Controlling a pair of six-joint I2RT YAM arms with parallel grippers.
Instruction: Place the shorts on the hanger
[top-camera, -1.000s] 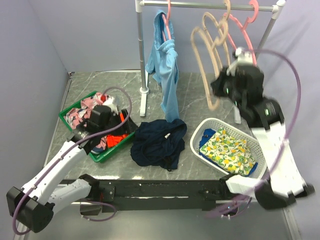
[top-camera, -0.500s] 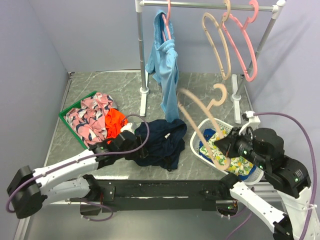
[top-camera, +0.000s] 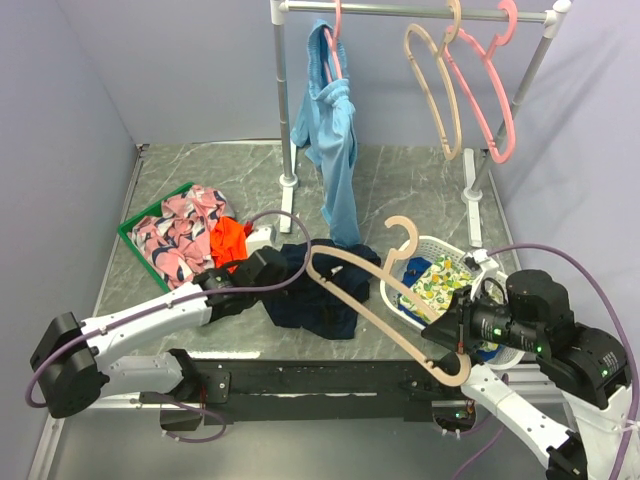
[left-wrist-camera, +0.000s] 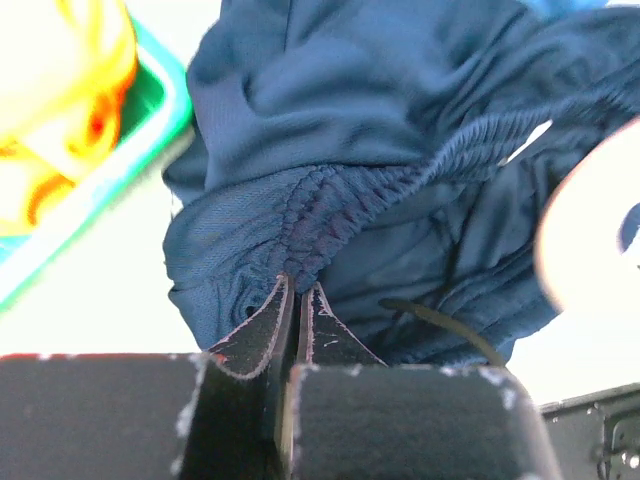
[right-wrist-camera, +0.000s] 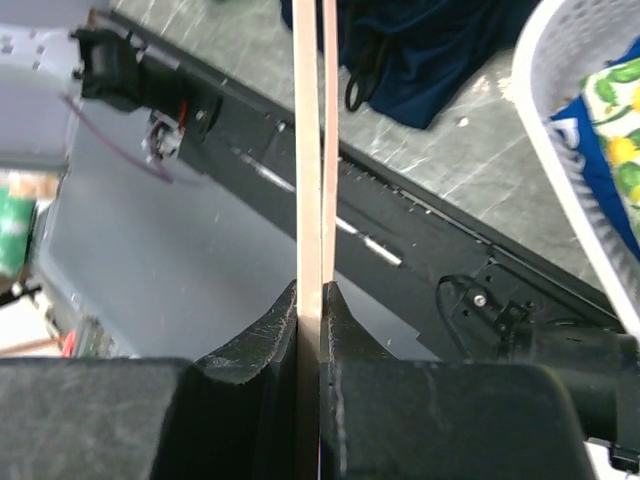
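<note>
The left tool (left-wrist-camera: 297, 290) is clenched, its tips pinching a gathered fold of the elastic waistband of the shorts (left-wrist-camera: 330, 110). The rest of the navy cloth is heaped loosely on the worktop (top-camera: 400, 180) at the middle of its front edge. The right tool (right-wrist-camera: 310, 295) is clamped flat on the beige hanger (right-wrist-camera: 308, 150), gripping its lower curve out past the front edge. From there the hanger slants up across the front edge, with its far shoulder over the right side of the shorts and its hook above the white basket (top-camera: 392, 282) toward the front right corner. Whether plastic and cloth touch cannot be told. I judge the step in hand to be bringing the two together, with both pieces gripped but the shorts not yet on the hanger. The next move seems to call for lifting the waistband clear of the heap and spreading it, then passing the hanger's shoulder through or under it without snagging the folds.
</note>
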